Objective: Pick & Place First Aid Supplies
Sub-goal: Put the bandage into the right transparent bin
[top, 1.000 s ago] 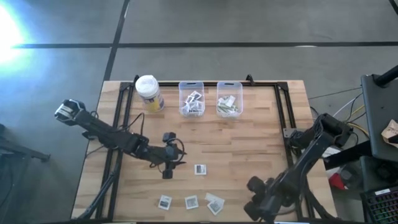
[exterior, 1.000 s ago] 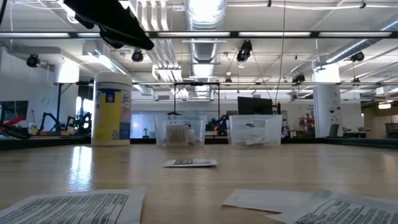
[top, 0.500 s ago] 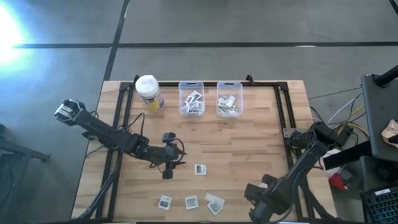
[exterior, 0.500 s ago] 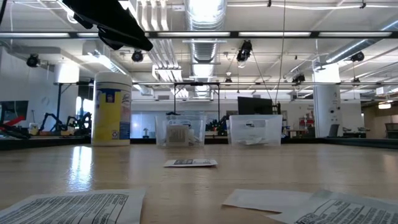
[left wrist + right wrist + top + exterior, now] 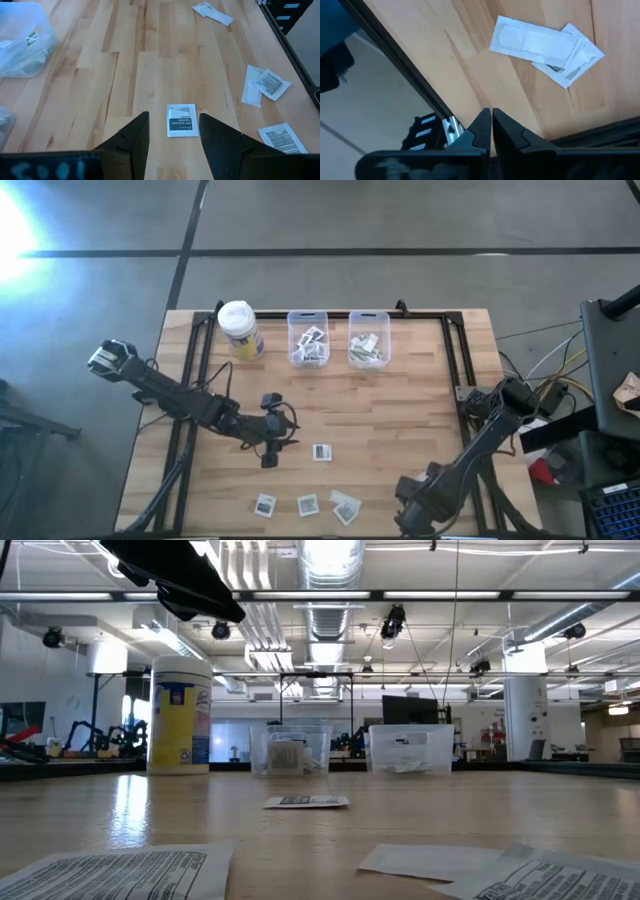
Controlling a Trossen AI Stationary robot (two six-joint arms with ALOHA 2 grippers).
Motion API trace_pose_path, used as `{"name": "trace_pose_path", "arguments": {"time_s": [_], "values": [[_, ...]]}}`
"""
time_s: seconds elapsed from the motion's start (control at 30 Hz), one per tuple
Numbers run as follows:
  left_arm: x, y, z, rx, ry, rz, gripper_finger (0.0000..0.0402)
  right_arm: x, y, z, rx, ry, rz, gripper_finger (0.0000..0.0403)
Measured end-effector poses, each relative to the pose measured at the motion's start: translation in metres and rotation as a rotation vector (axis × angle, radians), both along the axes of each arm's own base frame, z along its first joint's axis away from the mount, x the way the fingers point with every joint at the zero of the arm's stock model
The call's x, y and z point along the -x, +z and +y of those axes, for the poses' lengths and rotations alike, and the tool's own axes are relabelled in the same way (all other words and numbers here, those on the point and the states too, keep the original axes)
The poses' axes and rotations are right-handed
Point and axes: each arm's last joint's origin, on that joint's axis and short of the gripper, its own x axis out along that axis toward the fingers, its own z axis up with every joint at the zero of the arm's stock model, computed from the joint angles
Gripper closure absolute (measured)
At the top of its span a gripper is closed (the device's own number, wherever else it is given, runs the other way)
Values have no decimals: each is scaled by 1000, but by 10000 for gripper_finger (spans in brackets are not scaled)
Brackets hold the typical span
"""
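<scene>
The first aid supplies are flat white packets on the wooden table. One square packet (image 5: 322,452) (image 5: 181,120) lies flat just ahead of my left gripper (image 5: 283,444) (image 5: 171,131), which hangs open above the table and touches nothing. At least four more packets (image 5: 264,505) (image 5: 308,504) (image 5: 345,505) lie by the near edge. My right gripper (image 5: 408,498) (image 5: 491,125) is shut and empty, pointing down near the table's near edge. It is to the right of a strip packet (image 5: 535,42) that overlaps a square one (image 5: 572,62).
Two clear bins (image 5: 308,338) (image 5: 369,338) holding packets stand at the far edge, with a yellow container with a white lid (image 5: 240,330) to their left. A black frame rail (image 5: 405,65) runs along the table's edge beside my right gripper. Bare wood lies between the bins and the loose packets.
My right gripper has sunk a little toward the table's near edge, tipped further downward and rolled about its own axis, staying shut. My left arm and the packets have kept still.
</scene>
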Motion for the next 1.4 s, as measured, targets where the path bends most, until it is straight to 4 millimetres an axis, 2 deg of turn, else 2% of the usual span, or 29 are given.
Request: {"name": "trace_pose_path", "arguments": {"time_s": [0.1,0.3,0.57,0.73,1.0,1.4], "values": [[0,0,0,0,0,0,236,0,-3,0,7,30,-1,390],[0,0,0,-1,0,4,236,0,-8,0,-25,204,-52,390],[1,-2,0,-7,0,18,236,0,-15,-5,0,184,-42,384],[1,-2,0,-6,2,17,236,0,-17,-6,2,176,-32,350],[1,-2,0,-5,2,18,236,-3,-27,-4,11,360,-175,295],[1,-2,0,-5,2,18,236,-3,-40,-6,-4,400,-212,235]]}}
